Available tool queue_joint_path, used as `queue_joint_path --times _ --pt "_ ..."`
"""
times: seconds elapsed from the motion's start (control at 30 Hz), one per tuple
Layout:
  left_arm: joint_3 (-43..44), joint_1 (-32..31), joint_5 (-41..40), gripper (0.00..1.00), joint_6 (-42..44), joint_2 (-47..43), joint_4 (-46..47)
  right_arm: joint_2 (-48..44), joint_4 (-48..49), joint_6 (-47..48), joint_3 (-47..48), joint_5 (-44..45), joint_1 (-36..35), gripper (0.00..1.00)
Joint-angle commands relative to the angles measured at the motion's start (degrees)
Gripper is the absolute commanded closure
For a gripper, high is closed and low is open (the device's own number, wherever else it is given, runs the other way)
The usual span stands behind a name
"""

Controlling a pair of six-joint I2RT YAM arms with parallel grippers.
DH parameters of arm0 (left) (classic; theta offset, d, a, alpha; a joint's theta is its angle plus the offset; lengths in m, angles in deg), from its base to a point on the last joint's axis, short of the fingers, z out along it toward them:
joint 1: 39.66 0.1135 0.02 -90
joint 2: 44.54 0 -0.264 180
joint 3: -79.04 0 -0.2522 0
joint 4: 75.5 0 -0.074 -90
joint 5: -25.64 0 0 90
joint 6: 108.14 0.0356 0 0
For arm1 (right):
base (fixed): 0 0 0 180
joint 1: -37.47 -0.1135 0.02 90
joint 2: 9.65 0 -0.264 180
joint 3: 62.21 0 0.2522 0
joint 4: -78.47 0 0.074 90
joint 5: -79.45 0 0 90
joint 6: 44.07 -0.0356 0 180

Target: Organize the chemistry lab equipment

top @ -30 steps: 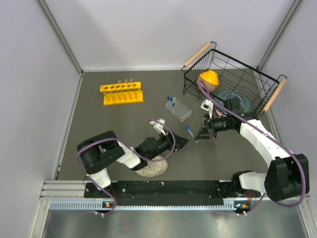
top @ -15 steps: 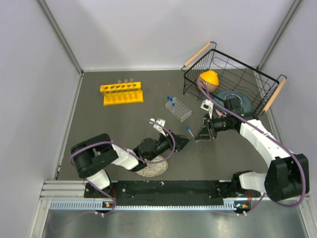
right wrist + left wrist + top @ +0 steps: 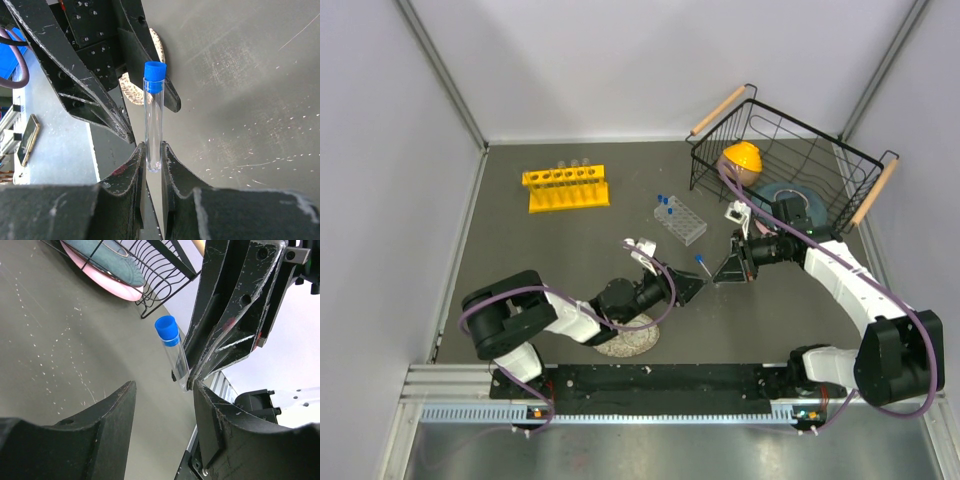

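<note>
Right gripper (image 3: 152, 156) pinches 1 blue-capped tube (image 3: 153, 120); left gripper (image 3: 162, 392), spread wide, has barely shifted beside it, handover pending.

no readable text, labels, brands or numbers show in any view.

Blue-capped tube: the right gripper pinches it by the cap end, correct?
No. The right gripper pinches the blue-capped tube by its bare rounded end; the cap sticks out free, as the right wrist view shows.
</note>
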Motion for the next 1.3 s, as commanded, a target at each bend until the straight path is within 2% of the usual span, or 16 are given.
queue_joint_path --times 0.0,0.33,0.57,0.73,0.87,0.9,0.93,1.03,1.07,1.13,1.17,1.27 --pt "1.97 -0.18 -0.22 0.46 1.57 -2.26 22.17 -0.65 0.64 1.18 1.06 -1.9 -0.36 0.91" --pt "3.37 -0.18 -1.1 0.47 1.66 -1.12 22.09 -0.73 0.38 1.27 0.97 -4.09 -0.28 0.91" --pt "5.21 -0.18 -1.19 0.54 1.74 -0.15 22.09 -0.82 0.2 1.45 0.88 -5.06 -0.36 0.91" --pt "5.75 -0.18 -0.31 0.68 1.92 0.2 22.18 -0.82 0.11 1.62 0.88 -5.24 -0.28 0.91" --pt "5.66 -0.18 0.57 0.83 2.01 0.2 22.09 -0.91 0.03 1.62 0.88 -5.06 -0.36 0.89" --pt "5.57 -0.27 0.75 0.88 2.01 0.11 22.09 -0.91 0.03 1.88 0.88 -4.89 -0.36 0.89" --pt "5.48 -0.1 1.01 0.98 2.18 0.11 22.09 -1.0 0.03 1.97 0.88 -4.71 -0.36 0.88" --pt "4.52 0.25 2.15 1.0 3.49 -1.02 21.3 -1.26 -0.85 3.11 1.32 -3.4 -0.28 0.73" --pt "3.64 0.34 2.42 1.0 4.11 -1.73 19.64 -1.78 -1.81 4.51 1.58 -2.96 -0.28 0.63" --pt "2.32 0.78 3.38 1.0 6.73 -4.79 17.18 -2.75 -5.24 9.43 2.38 -0.94 -0.36 0.51" --pt "1.1 0.96 3.73 1.0 7.97 -6.11 13.42 -3.97 -6.29 12.32 2.55 -0.32 -0.36 0.41" --pt "0.73 1.22 7.24 1.0 14.29 -12.44 2.71 -6.26 -7.53 13.92 2.47 1.18 -0.28 0.26"
